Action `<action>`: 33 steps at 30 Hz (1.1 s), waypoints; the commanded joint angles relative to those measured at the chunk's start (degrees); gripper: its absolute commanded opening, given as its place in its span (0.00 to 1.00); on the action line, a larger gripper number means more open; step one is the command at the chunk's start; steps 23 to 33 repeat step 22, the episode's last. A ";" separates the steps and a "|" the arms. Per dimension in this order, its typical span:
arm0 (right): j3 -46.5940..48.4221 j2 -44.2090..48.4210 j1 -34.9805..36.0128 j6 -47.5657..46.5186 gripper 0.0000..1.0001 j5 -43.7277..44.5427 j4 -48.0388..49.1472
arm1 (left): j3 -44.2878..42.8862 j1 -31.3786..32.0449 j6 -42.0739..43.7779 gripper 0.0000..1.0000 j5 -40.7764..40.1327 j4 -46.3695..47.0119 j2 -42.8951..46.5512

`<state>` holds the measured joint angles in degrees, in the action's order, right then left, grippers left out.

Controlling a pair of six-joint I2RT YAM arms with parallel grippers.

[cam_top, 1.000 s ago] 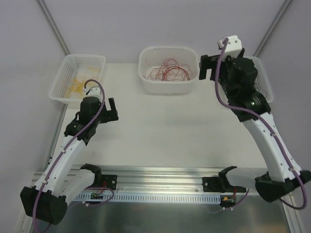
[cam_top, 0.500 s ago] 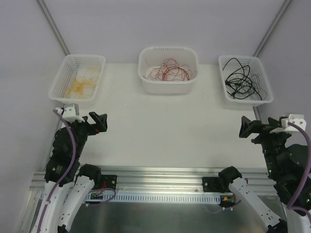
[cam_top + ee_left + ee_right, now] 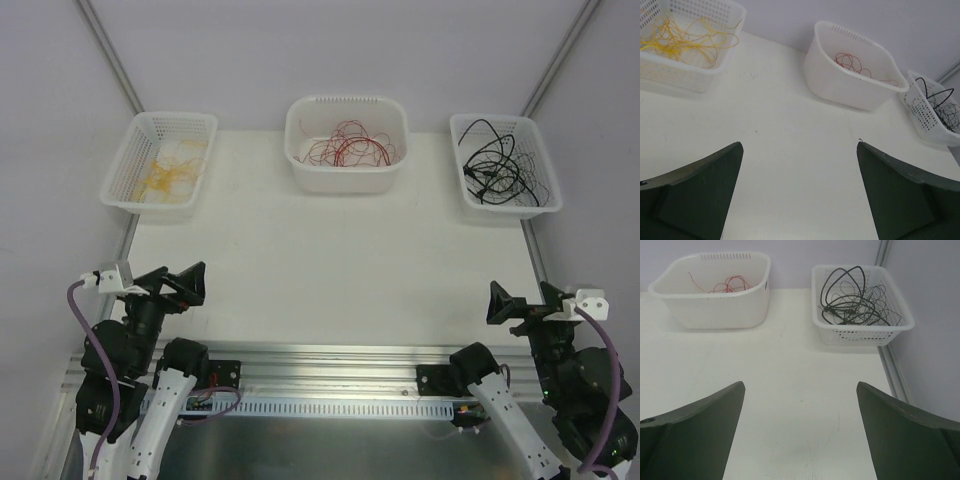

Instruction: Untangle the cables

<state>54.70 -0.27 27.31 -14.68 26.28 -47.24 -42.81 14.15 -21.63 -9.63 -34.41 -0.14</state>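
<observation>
Along the far counter edge, the cables are being held well ahead of the gaping left claw and gaping right claw.

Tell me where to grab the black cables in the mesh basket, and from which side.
I'd grip the tall loop arching over the black cables, from straight above: it stands proud of the clump, and the basket walls block a sideways approach.

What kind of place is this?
Probably a robotics lab bench: white table between plain panels, left arm and right arm bolted to an aluminium rail, baskets holding yellow cables, red cables and black cables.
</observation>
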 commanded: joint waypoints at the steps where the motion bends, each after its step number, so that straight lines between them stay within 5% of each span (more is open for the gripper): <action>1: -2.04 4.93 0.02 -1.23 1.00 -0.88 -0.57 | -0.08 -0.62 -0.96 0.99 -0.92 -4.25 9.46; 33: -3.19 6.95 0.02 -1.32 1.00 -0.79 0.22 | 0.88 -0.62 -3.16 0.99 -1.27 -6.81 9.46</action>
